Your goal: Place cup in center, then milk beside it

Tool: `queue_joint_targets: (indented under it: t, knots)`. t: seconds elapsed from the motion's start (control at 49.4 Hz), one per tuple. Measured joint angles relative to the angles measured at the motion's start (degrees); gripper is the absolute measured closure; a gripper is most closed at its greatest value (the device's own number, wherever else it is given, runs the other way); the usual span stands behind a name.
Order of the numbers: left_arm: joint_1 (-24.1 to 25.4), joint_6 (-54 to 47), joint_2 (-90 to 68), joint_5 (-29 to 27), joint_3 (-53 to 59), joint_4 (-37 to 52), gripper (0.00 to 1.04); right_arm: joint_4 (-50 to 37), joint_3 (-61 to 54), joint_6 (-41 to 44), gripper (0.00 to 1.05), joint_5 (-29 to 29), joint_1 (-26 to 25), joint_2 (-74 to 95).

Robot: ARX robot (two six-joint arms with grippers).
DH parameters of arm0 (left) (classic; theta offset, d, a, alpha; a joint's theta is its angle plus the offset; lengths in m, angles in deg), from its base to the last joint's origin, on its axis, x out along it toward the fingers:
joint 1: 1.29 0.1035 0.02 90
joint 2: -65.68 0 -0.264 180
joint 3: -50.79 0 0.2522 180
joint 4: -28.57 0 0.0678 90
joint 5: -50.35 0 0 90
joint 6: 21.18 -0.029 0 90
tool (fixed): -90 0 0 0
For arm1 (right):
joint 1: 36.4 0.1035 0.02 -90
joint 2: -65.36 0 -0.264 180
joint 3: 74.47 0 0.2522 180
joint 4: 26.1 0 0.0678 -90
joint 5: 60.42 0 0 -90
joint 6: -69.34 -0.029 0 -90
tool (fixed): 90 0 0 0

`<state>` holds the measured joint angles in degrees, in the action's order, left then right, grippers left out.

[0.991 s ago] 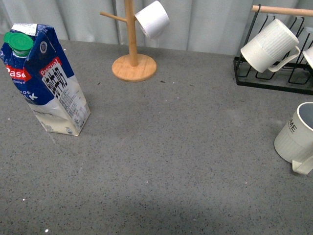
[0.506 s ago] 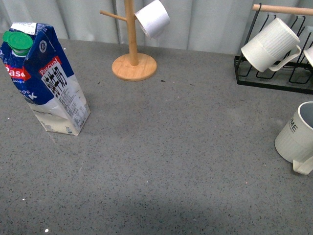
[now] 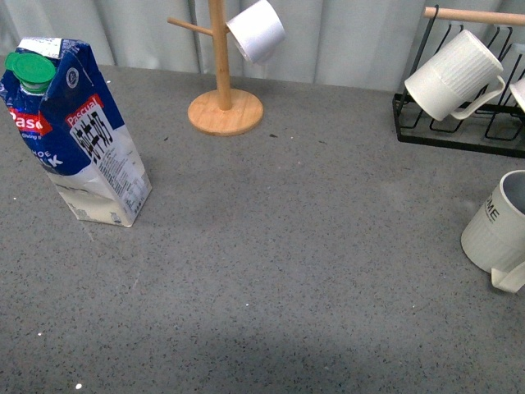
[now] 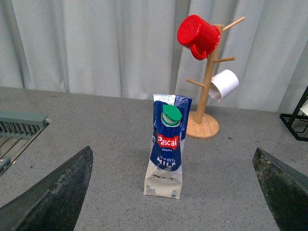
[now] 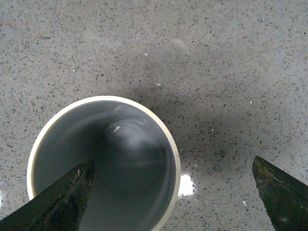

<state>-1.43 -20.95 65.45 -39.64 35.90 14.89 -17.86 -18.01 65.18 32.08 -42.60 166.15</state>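
The cup (image 3: pixel 496 230), off-white and ribbed with lettering ending "ME", stands at the table's right edge in the front view. The right wrist view looks straight down into its grey inside (image 5: pixel 103 163). My right gripper (image 5: pixel 175 202) is open above it, one finger over the cup's mouth, the other over bare table. The milk (image 3: pixel 74 135), a blue-and-white Pascual carton with a green cap, stands upright at the far left. In the left wrist view the milk (image 4: pixel 166 147) stands ahead of my open left gripper (image 4: pixel 173 192), well apart from it. Neither arm shows in the front view.
A wooden mug tree (image 3: pixel 223 82) stands at the back with a white mug (image 3: pixel 256 31); the left wrist view shows a red mug (image 4: pixel 197 34) on it too. A black rack (image 3: pixel 459 123) at the back right holds a white ribbed mug (image 3: pixel 451 75). A grey rack (image 4: pixel 19 127) lies left.
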Motion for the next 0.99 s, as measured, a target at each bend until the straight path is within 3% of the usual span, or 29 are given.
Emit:
queue_joint_targets:
  t: [0.101,0.162,0.283,0.607,0.708,0.991]
  knots:
    - [0.0,0.0,0.0,0.0,0.0,0.0,0.07,0.1,0.9,-1.0,0.1,0.0,0.2,1.5]
    - [0.0,0.0,0.0,0.0,0.0,0.0,0.07,0.6,1.4,-1.6,0.18,0.0,0.4,2.2]
    - [0.0,0.0,0.0,0.0,0.0,0.0,0.07,1.6,1.9,-2.2,0.41,0.7,0.6,3.5]
    - [0.0,0.0,0.0,0.0,0.0,0.0,0.07,2.4,2.0,-2.6,0.84,0.8,0.6,3.8]
    - [0.0,0.0,0.0,0.0,0.0,0.0,0.07,2.8,2.5,-2.8,1.02,0.4,0.6,3.8]
    - [0.0,0.0,0.0,0.0,0.0,0.0,0.07,6.0,3.9,-3.2,1.03,-1.5,1.2,0.9]
